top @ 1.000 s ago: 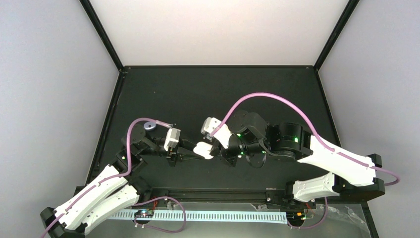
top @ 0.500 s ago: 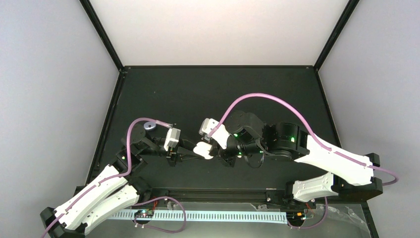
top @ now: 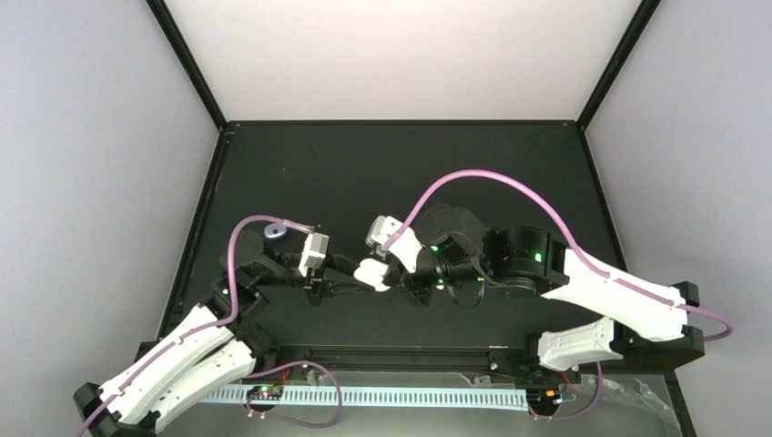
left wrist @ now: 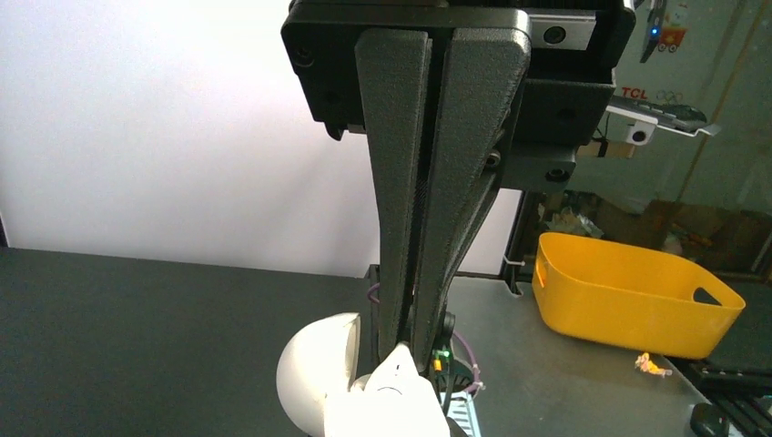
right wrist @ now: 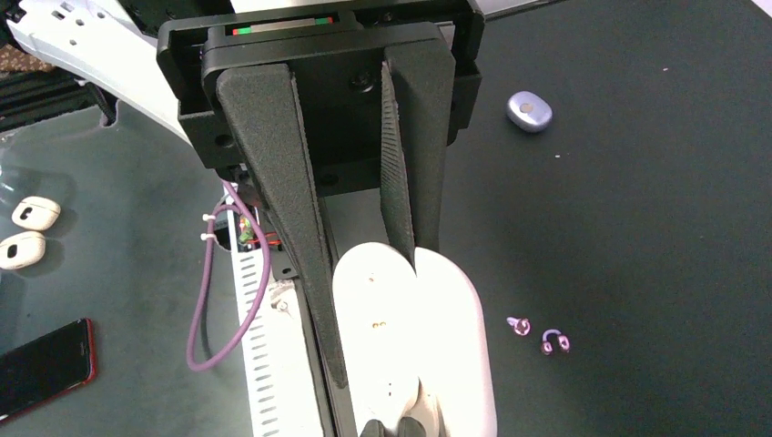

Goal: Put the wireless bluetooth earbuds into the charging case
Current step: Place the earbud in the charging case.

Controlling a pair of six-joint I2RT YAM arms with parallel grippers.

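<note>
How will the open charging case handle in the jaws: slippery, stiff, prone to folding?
The charging case looks glossy and rounded, so probably slippery when pinched. Its shell seems hard, likely stiff. Open in two halves, it may fold if nudged.

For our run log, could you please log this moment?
left tool: shut on open charging case | right tool: shut on it | earbuds: on table
</note>
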